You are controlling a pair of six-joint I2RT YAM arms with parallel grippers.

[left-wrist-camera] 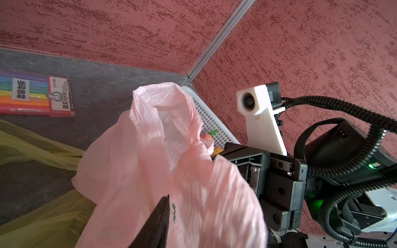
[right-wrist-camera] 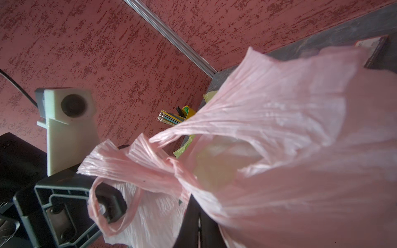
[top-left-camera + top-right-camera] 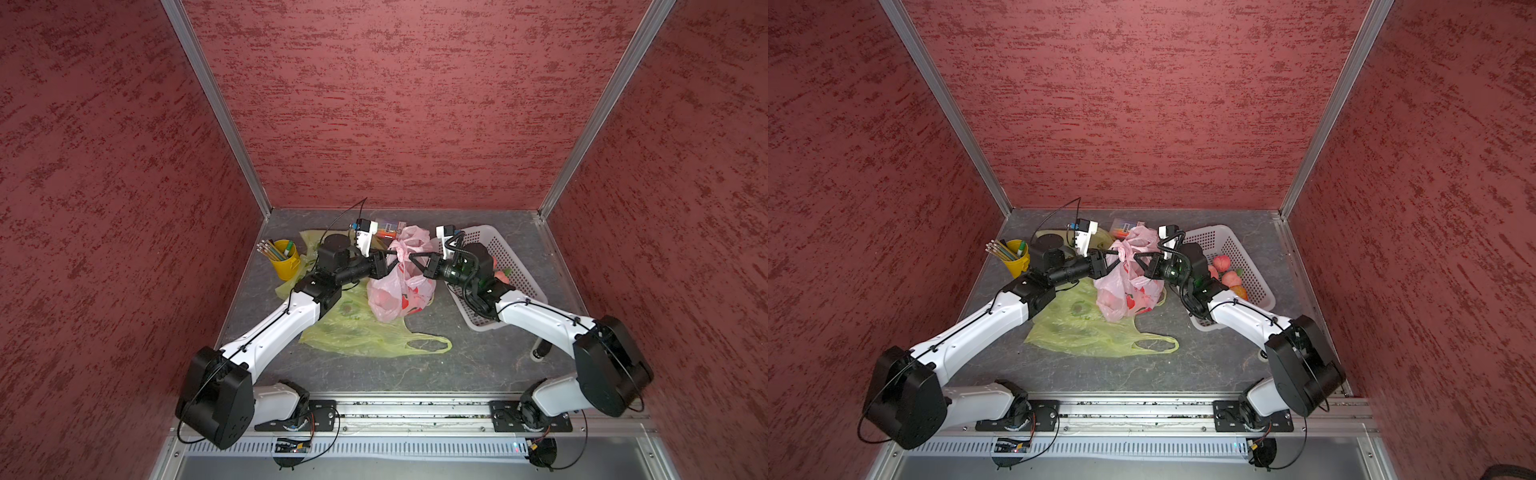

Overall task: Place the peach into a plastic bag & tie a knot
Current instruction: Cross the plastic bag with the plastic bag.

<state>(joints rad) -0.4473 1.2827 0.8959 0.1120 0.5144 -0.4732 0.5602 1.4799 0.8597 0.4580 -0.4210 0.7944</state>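
Peach [image 3: 384, 302]: sits low inside pink bag [image 3: 409, 286], at its near end, on surface [image 3: 457, 357]; lies below and nearer than both jaws. Bag's long axis: runs from peach away to twisted neck [image 3: 401, 254], mouth pointing away and up. Left jaws: apart beside neck, handle loop [image 2: 90, 206] seemingly hooked over one finger. Right jaws: together, pinching a strand from opposite side. Equally near; probably calls for opposite pulls across that axis.

Red textured walls [image 3: 395, 104] w/ alu corner posts [image 3: 218, 108]; dark grey marbled floor [image 3: 457, 374].
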